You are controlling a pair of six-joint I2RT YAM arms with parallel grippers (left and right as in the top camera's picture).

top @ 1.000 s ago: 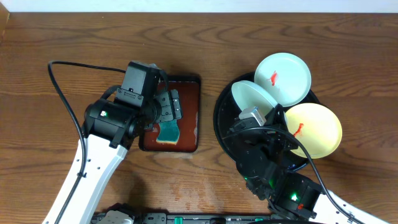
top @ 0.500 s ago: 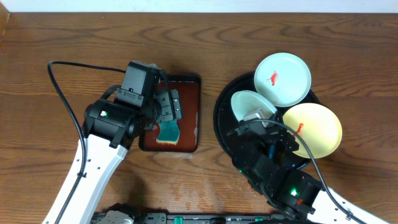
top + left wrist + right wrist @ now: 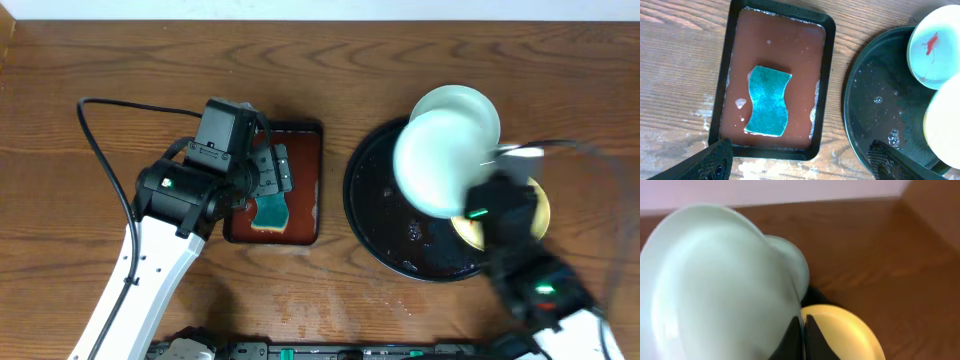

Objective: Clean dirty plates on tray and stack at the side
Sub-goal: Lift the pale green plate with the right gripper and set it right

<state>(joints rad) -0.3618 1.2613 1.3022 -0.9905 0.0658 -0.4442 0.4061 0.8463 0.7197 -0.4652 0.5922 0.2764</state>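
White plate number one [image 3: 440, 160] was held by its rim in the right pincer [image 3: 802, 340], whose fingers were closed narrow on it. It hung above the black tray [image 3: 372, 215] and looked larger than the others in the overhead view. The right arm [image 3: 515, 235] was blurred there. White plate number two [image 3: 935, 47] sat at the far edge of the black tray, partly covered from above by plate one, with a red smear [image 3: 931, 42] on its face. The yellow plate [image 3: 845, 330] lay below the right pincer, at the right side of the tray.

Surface: a brown wood-grain counter [image 3: 560, 60], with pale scuffed or damp patches [image 3: 702, 112] beside the brown tray [image 3: 305, 150]. That rectangular tray held scattered water drops and a teal sponge [image 3: 768, 101] lying flat near its middle. The black tray showed water droplets [image 3: 877, 100] on its glossy floor.

The left pincer [image 3: 807, 162] hung over the brown tray with its fingers spread wide, holding nothing. A black cable [image 3: 92, 140] looped over the counter to the left arm.

Room: a pale wall [image 3: 790, 190] ran along the far edge of the counter.

Markings: a green indicator light [image 3: 166, 184] showed on the left arm; any lettering was too small to read.
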